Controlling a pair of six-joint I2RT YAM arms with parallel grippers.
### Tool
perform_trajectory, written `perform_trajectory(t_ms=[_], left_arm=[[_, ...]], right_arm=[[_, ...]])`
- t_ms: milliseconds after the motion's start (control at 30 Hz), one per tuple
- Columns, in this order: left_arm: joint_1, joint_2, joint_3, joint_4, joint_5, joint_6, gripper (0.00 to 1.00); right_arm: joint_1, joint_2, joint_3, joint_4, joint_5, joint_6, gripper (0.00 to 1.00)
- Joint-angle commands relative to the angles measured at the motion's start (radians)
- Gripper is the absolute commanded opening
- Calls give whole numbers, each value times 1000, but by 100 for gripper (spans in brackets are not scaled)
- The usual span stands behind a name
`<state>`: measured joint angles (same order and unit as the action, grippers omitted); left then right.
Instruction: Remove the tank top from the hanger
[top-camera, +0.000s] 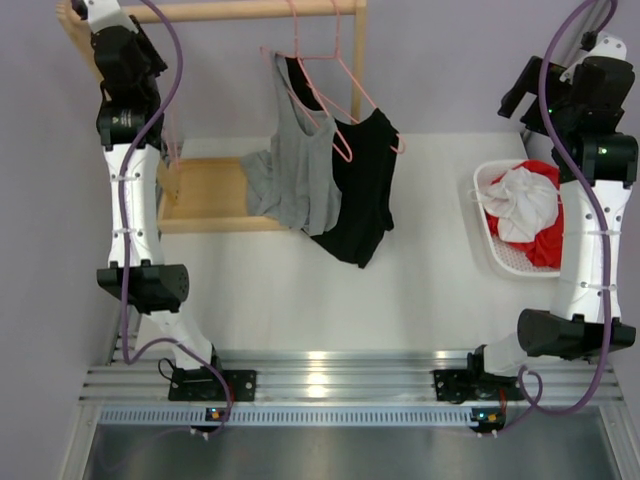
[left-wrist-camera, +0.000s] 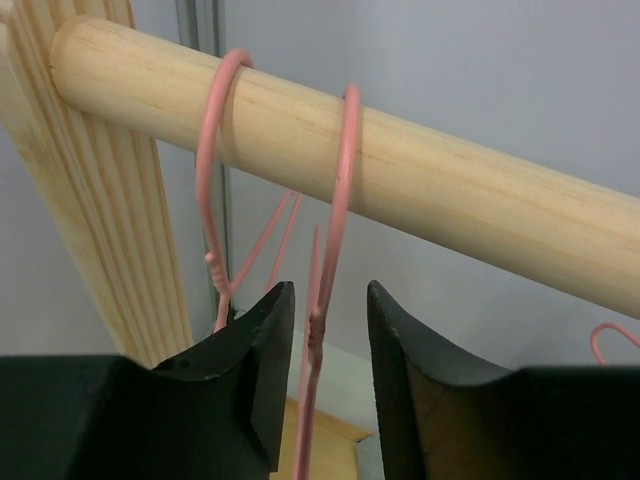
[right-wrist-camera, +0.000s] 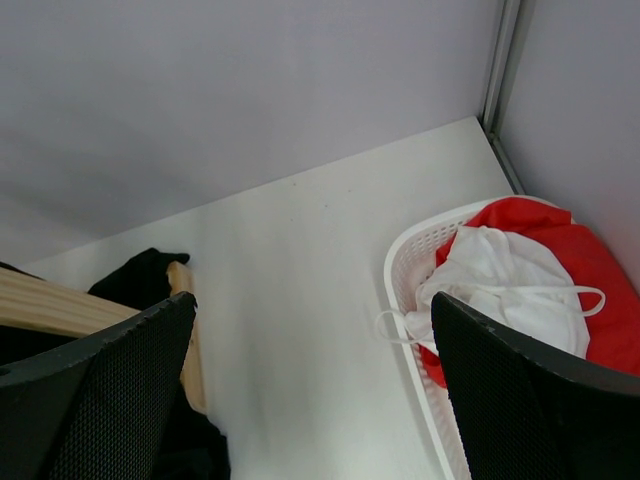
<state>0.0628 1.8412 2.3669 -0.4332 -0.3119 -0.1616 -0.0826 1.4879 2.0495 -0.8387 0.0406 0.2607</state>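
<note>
A grey tank top (top-camera: 295, 170) and a black tank top (top-camera: 360, 200) hang side by side on pink wire hangers (top-camera: 340, 70) from the wooden rod (top-camera: 250, 10). In the left wrist view two pink hooks (left-wrist-camera: 340, 180) loop over the rod (left-wrist-camera: 480, 200). My left gripper (left-wrist-camera: 328, 320) is open just below the rod, and one hanger's twisted neck (left-wrist-camera: 316, 330) shows in the gap between its jaws, unclamped. In the top view the left arm (top-camera: 120, 60) reaches the rod's left end. My right gripper (right-wrist-camera: 315, 340) is open and empty, high above the table beside the basket.
A white basket (top-camera: 490, 215) with red and white clothes stands at the right, also in the right wrist view (right-wrist-camera: 400, 270). The rack's wooden base (top-camera: 210, 190) lies on the table. The rack's left post (left-wrist-camera: 90, 200) is close to the left gripper. A third pink hook (left-wrist-camera: 610, 340) hangs further right.
</note>
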Motion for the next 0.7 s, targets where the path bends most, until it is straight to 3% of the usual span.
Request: perform_trajectory(t_ms=[0,467,600,667], left_arm=[[-3,-85,-9,54,-16,-4,41],[-24,-253,-32,54,92,-78,58],[-136,-255,-55,54,96,-75,60],[-204,-241,-57,54,20,-41,65]], right_arm=[[17,-23,0,0,-11,-12,99],[27,-51,-45,23,-28,-5,100],[35,-61,-64,32,-33,-2,99],[38,-64,-69,35,-33,-1,99]])
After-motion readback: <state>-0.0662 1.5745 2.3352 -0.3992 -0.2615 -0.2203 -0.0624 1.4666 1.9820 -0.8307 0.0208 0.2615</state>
